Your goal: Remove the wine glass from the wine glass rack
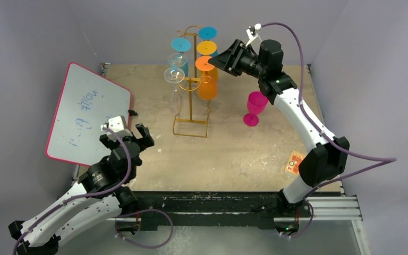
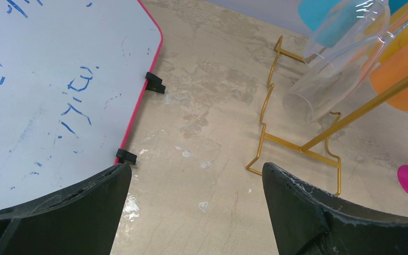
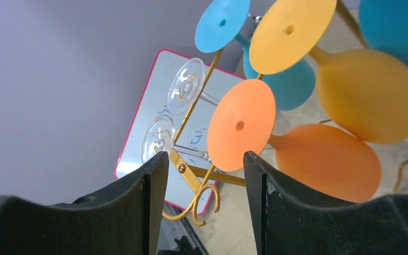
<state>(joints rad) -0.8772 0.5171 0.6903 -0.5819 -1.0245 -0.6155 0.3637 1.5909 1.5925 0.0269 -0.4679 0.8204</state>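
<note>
The gold wire wine glass rack (image 1: pixel 190 126) stands at the back middle of the table. Several wine glasses hang on it upside down: blue, yellow, clear and an orange one (image 1: pixel 207 86). My right gripper (image 1: pixel 215 60) is raised beside the rack's top, just right of the orange glass's foot (image 3: pixel 241 125). In the right wrist view the right gripper (image 3: pixel 205 159) is open, and the orange glass's foot and a curled gold hook (image 3: pixel 206 195) of the rack show in the gap beyond it. My left gripper (image 1: pixel 127 137) hovers well above the table at the left, wide open and holding nothing (image 2: pixel 196 170).
A magenta wine glass (image 1: pixel 255 108) stands upright on the table right of the rack. A pink-edged whiteboard (image 1: pixel 87 114) lies at the left, overhanging the table edge. An orange tag (image 1: pixel 295 163) lies near the right arm. Grey walls surround the table.
</note>
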